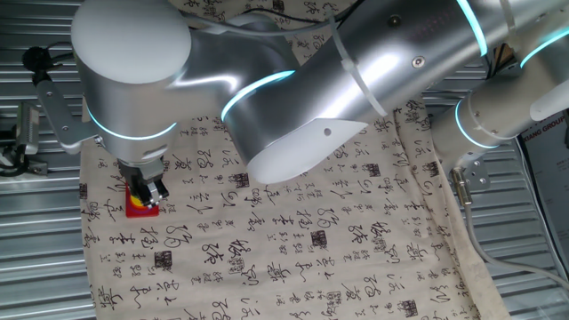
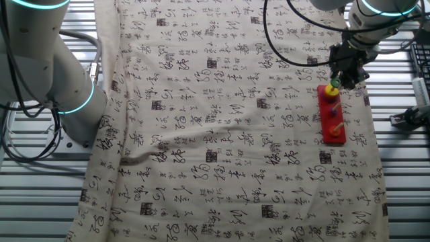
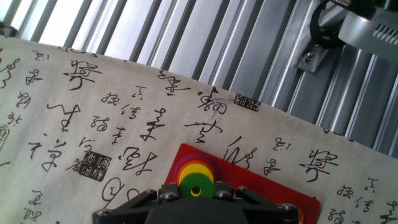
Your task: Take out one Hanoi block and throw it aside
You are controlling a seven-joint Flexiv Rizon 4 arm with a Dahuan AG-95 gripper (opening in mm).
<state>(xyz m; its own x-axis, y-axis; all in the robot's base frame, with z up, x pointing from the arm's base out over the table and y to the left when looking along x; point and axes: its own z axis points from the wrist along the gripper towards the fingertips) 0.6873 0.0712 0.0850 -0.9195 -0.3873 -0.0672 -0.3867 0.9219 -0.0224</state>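
Arm [image 1: 293, 80] reaches across the tabletop, wrist [image 1: 133, 80] pointing straight down. Gripper [image 1: 148, 191] low, close above the surface, at the cloth's edge in both fixed views. Fingers [image 1: 158, 190] point down, slightly parted. Hand view shows the gripper body and fingers at the bottom edge.

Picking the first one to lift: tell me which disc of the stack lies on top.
The green disc, smallest of the stack, lies on top; the yellow disc and the wider ones show only as rims beneath it.
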